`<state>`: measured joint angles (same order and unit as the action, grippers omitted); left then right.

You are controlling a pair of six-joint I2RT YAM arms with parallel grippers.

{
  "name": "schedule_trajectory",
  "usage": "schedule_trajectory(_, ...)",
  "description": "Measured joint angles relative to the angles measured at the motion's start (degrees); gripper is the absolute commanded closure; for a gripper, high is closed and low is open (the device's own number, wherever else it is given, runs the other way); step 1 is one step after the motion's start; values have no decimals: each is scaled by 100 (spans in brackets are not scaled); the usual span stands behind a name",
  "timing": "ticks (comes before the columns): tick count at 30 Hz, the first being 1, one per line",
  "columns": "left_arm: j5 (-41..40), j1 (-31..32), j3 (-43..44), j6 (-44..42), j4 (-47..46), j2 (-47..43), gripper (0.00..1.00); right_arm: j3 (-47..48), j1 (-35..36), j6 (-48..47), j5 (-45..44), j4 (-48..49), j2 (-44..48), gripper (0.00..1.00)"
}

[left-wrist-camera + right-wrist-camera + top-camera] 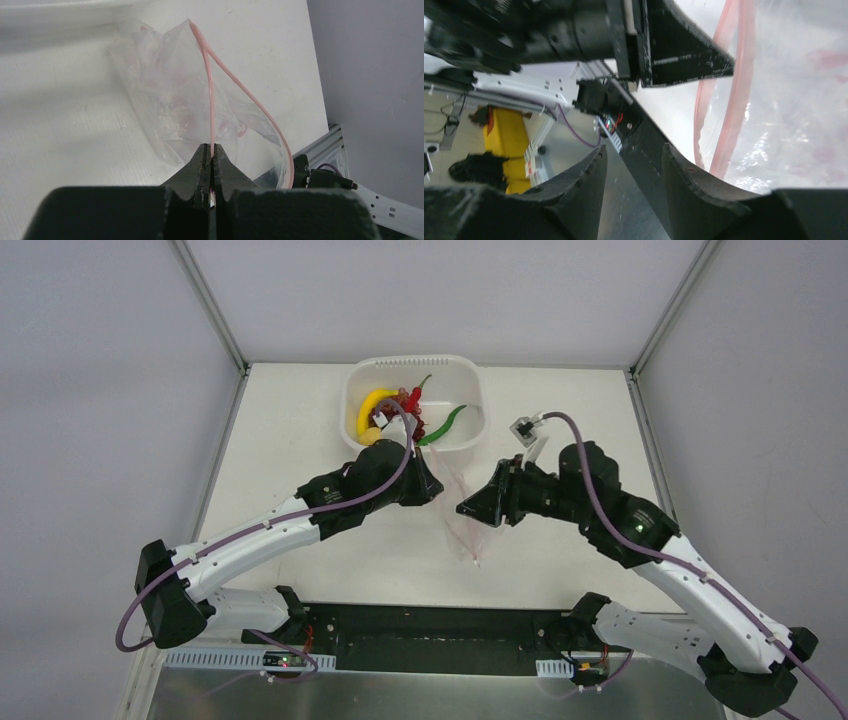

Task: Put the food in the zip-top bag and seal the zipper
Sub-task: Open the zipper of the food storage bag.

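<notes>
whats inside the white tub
Banana, round yellow fruit, grape bunch, red chili and green chili lie in the tub. The left arm hides its near corner.

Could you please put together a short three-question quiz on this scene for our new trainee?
1. True or false: the left gripper is shut on the zipper of the zip-top bag.
2. Where is the green chili? A) in the zip-top bag B) in the white tub C) held by the left gripper
3. Fill in: the jaws of the right gripper stand ____.

Key: 1 true; 2 B; 3 open.
</notes>
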<state>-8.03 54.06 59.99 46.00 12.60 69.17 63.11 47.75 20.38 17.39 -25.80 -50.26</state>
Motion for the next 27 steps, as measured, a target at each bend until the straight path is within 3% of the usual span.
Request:
schedule_trajectory(10, 61, 0, 317, -55, 59, 168, 100, 372, 101, -13, -1578, -752, -905, 56)
schedule_trajectory(13, 118, 0, 319, -52, 59, 188, 100, 372, 170, -52, -1930, -835, -1097, 61)
schedule_trajectory(18, 205, 0, 319, -55, 61, 199, 100, 376, 291, -264, -2579, -872, -1132, 81)
schedule_trajectory(22, 313, 0, 361, -127, 111, 205, 100, 431, 356, -527, -2924, -925, -1204, 84)
schedule_trajectory(25, 400, 0, 529, -254, 243, 232, 100, 483, 389, -730, -3123, -986, -1303, 74)
schedule_trajectory(27, 459, 0, 614, -341, 293, 236, 100, 540, 396, -831, -3220, -1023, -1377, 85)
